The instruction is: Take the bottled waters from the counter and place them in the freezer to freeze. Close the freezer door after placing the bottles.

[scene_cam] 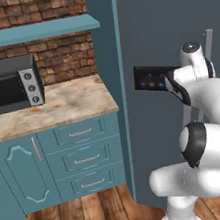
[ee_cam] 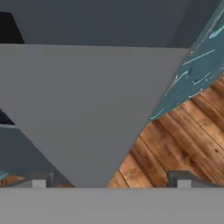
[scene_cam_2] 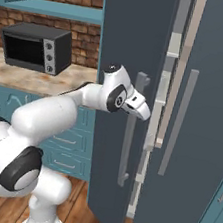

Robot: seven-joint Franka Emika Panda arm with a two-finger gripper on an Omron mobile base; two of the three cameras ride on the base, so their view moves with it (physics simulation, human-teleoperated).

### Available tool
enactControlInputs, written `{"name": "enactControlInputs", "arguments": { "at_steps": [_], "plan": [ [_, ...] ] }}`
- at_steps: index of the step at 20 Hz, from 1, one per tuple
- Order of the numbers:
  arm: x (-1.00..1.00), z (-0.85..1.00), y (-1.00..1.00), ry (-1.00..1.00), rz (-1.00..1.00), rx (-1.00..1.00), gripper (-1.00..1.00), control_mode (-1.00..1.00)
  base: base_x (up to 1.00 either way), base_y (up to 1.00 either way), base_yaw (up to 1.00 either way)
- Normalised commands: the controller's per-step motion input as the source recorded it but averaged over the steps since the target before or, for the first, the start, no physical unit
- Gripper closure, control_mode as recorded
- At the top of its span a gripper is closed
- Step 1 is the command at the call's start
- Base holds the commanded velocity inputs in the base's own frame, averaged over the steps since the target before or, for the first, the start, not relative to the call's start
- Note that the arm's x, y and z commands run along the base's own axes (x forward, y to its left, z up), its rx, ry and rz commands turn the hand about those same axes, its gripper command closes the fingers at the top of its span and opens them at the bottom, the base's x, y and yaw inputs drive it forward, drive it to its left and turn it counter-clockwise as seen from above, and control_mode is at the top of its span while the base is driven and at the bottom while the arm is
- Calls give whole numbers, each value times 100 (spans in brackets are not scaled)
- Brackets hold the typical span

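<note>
Gripper [ee_cam: 111, 179] spread beside the freezer door [scene_cam_2: 123, 44]; marbled counter [scene_cam: 65, 104] (plank floor [scene_cam: 89, 217]).

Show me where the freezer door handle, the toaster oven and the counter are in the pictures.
freezer door handle [scene_cam_2: 127, 151]: right base view, lower part of the long grey bar.
toaster oven [scene_cam: 6, 86]: left base view, on its dark glass front.
counter [scene_cam: 73, 103]: left base view, bare marble top.

Tall dark slate-blue freezer door [scene_cam_2: 124, 44] w/ long grey handle [scene_cam_2: 129, 136] & small black control panel [scene_cam: 150, 79] showing tiny blue lights. Beige marble-patterned counter [scene_cam: 68, 105], orange-brown blotches, over teal drawer cabinets [scene_cam: 84, 157] w/ silver pulls. Black toaster oven [scene_cam: 6, 86], grey knob panel. Red-brown brick wall [scene_cam: 64, 53]. Warm brown wood-plank floor [ee_cam: 175, 140]. White arm, dark joints.
</note>
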Motion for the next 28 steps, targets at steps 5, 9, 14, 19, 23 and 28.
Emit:
{"name": "enactControlInputs", "arguments": {
  "at_steps": [5,9,14,19,23,28],
  "plan": [
    [34,9,-12,-13,24,2,-100,-100,0,0,0],
    [46,0,-16,-16,25,6,-100,-100,0,0,0],
    [46,0,-8,-4,11,0,-100,-100,0,0,0],
    [57,4,-9,8,1,0,-100,-100,0,0,0],
    [51,0,-23,0,1,0,-100,-100,0,0,0],
    [58,-3,-7,-1,0,0,-100,-100,0,0,0]
  ]
}}
